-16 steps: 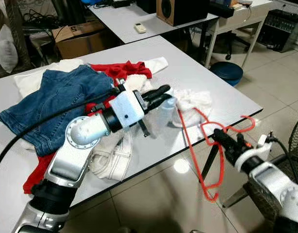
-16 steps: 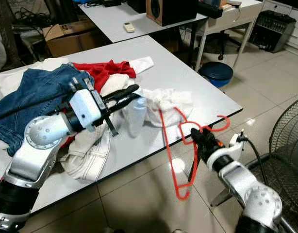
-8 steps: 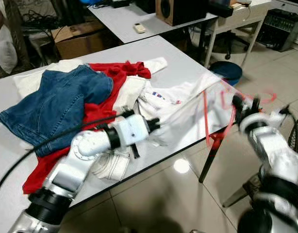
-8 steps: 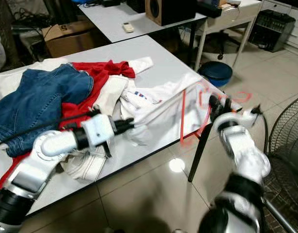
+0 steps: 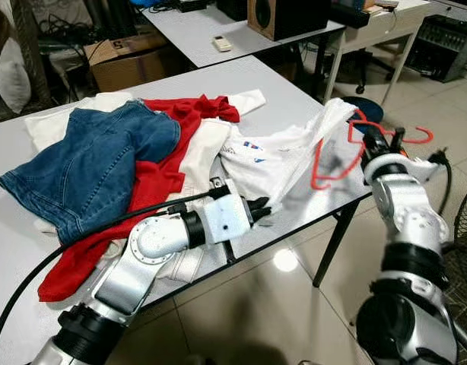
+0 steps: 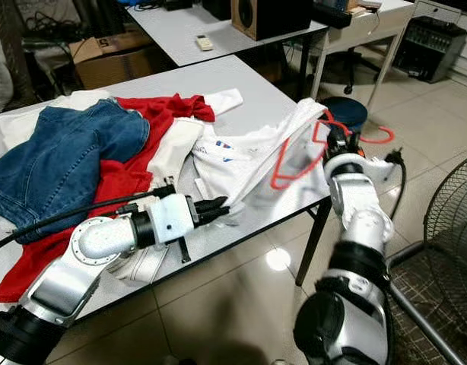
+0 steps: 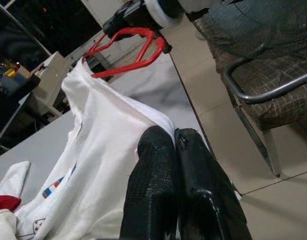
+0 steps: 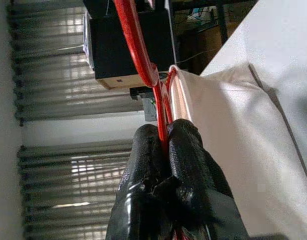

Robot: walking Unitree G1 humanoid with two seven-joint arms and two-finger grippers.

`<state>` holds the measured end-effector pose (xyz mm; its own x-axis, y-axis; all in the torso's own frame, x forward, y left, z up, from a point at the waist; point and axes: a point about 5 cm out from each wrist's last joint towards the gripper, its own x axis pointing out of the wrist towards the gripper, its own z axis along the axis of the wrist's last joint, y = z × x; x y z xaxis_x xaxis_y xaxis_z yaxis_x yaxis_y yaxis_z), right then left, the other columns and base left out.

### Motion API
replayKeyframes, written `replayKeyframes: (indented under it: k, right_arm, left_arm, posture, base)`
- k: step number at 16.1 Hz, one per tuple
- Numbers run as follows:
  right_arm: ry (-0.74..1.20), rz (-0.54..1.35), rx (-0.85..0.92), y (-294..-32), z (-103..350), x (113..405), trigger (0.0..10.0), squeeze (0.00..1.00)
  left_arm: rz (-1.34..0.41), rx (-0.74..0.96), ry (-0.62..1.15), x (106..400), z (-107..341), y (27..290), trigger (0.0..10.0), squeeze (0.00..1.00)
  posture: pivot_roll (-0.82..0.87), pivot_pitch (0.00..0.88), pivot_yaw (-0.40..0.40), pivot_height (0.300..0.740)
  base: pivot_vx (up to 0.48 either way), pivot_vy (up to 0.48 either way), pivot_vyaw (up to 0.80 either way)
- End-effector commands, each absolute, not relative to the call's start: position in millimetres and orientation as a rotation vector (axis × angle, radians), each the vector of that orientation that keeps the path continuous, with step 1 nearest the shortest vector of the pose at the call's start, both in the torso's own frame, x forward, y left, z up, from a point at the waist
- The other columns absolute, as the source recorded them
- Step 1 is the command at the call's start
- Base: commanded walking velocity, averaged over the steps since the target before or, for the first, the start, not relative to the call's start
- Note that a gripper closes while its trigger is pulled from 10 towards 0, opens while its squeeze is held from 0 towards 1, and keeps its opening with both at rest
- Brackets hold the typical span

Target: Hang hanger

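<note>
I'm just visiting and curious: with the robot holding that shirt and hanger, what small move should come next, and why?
Probably the left gripper, shut on the white shirt's hem, should tug it gently taut, since the cloth sags unevenly on the red wire hanger held in the right gripper.

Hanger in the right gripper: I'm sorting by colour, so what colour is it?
Red. The hanger shows best in the right wrist view, pinched by the right gripper.
</note>
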<state>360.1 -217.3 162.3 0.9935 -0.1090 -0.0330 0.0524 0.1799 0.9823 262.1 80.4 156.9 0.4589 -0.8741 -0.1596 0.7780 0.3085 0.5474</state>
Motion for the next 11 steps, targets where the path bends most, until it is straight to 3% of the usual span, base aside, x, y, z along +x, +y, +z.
replayKeyframes:
  k: [1,9,11]
  right_arm:
    - [-0.059,-0.127,1.348,-216.1,167.6,363.7,10.0,0.0]
    - [0.017,-0.133,1.309,-189.1,162.5,377.4,10.0,0.0]
    - [0.077,-0.13,1.219,-181.2,156.7,377.7,10.0,0.0]
  left_arm:
    - [-1.13,0.631,-0.221,258.3,163.6,75.1,0.0,0.0]
    - [-1.231,0.595,-0.258,256.5,165.6,43.6,0.0,0.0]
    - [-1.234,0.592,-0.274,259.7,170.5,39.2,0.0,0.0]
  posture:
    - [-0.07,0.027,0.06,0.74]
    - [-0.07,0.039,0.056,0.74]
    - [-0.07,0.044,0.055,0.74]
  base:
    - [0.0,0.0,0.0]
    - [0.0,0.0,0.0]
    - [0.0,0.0,0.0]
